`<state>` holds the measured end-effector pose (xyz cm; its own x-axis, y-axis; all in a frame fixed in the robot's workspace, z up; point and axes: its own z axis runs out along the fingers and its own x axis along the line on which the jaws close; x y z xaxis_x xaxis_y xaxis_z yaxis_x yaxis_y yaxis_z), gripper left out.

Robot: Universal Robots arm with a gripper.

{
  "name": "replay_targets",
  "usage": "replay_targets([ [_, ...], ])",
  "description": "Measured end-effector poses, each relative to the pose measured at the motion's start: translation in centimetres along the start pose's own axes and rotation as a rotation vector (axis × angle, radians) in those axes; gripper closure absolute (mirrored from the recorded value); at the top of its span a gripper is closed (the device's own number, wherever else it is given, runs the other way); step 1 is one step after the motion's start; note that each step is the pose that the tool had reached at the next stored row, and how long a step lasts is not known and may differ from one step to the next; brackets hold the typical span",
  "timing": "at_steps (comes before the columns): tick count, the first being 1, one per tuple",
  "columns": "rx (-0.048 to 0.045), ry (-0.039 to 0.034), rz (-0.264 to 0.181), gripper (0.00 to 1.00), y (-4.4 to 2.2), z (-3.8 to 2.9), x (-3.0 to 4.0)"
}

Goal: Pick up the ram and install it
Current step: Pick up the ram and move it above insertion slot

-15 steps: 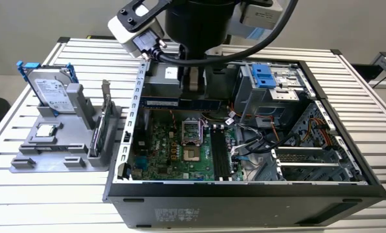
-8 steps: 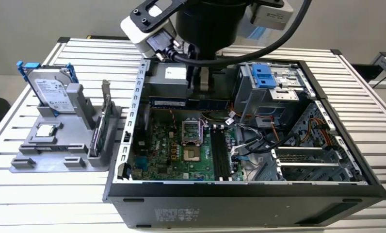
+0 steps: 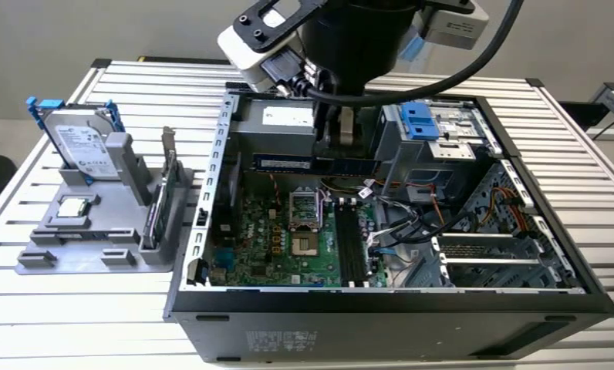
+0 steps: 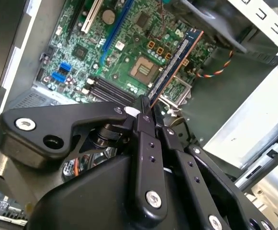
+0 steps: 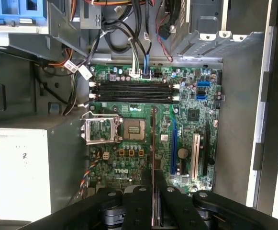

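The gripper (image 4: 145, 106) is pinched on the ram (image 4: 174, 62), which hangs above the motherboard (image 3: 276, 239) inside the case (image 3: 389, 304), at upper centre in the exterior view. Pickup looks done, and installing is in hand. The ram lies crosswise to the slots (image 5: 131, 87), so seating calls for turning it parallel over one.

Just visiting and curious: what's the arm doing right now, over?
Gripper shut on the ram. Ram held over the motherboard, not in its black slots. Loose cables close beside the slots.
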<state>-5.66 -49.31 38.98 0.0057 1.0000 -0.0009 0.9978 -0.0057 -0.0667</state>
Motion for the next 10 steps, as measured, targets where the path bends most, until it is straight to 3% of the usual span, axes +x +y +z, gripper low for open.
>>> replay_targets([
  [6, 0.0022, -0.0001, 0.000, 1.00, 1.12, -0.08, 0.00],
  [10, 0.0022, -0.0001, 0.000, 1.00, 1.51, -0.10, 0.01],
])
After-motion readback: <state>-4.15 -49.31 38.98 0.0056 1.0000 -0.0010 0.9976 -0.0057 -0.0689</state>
